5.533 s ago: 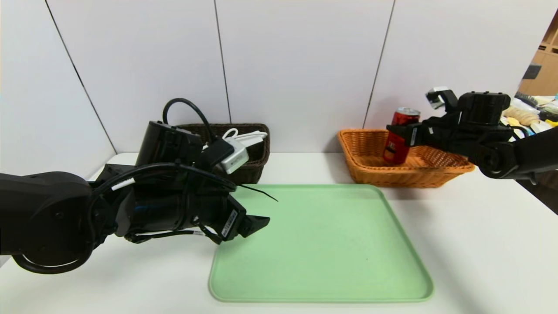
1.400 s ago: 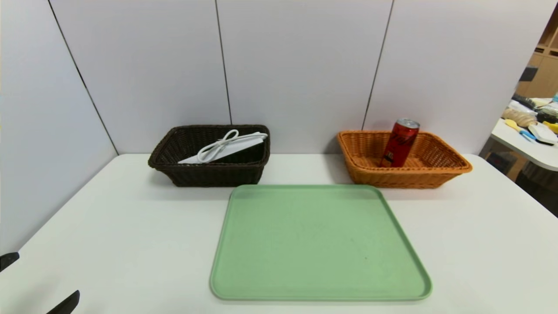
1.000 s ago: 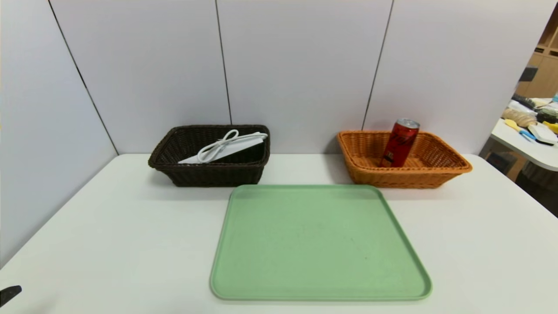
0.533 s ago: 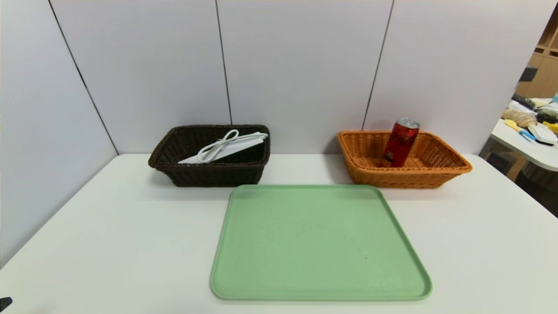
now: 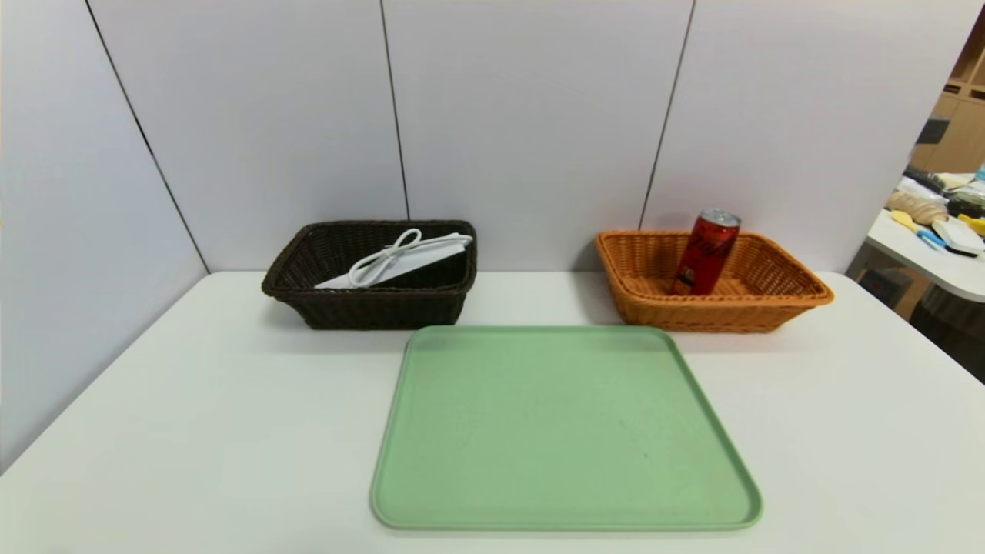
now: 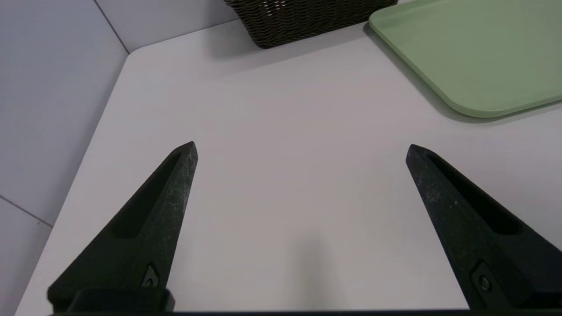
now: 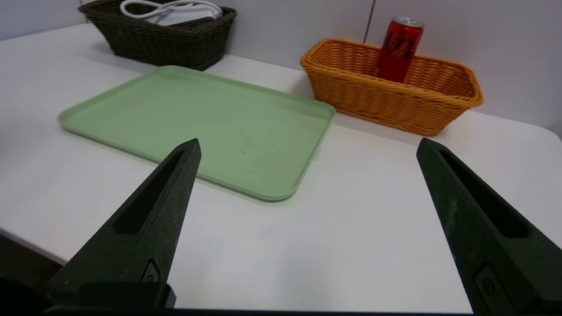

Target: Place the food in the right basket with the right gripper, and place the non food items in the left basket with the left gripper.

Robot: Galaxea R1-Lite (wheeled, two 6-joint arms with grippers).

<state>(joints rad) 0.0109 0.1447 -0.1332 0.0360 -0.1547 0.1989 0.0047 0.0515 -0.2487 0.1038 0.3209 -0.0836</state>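
Observation:
The red drink can (image 5: 706, 252) leans inside the orange wicker right basket (image 5: 777, 302) at the back right; the right wrist view shows the can (image 7: 398, 49) and that basket (image 7: 386, 98) too. A white power strip with its bundled cord (image 5: 396, 260) lies in the dark brown left basket (image 5: 369, 308). The duck toy is hidden. Neither arm appears in the head view. My left gripper (image 6: 300, 147) hangs open over bare table near the front left. My right gripper (image 7: 307, 145) is open above the table near the front right, with nothing between its fingers.
A pale green tray (image 5: 565, 508) lies bare in the middle of the white table (image 5: 192, 431). Grey wall panels close off the back and left. A second table with clutter (image 5: 943, 231) stands off to the far right.
The last bit of my left gripper at the bottom left corner of the head view has slipped out of sight. The baskets, can and tray have not moved.

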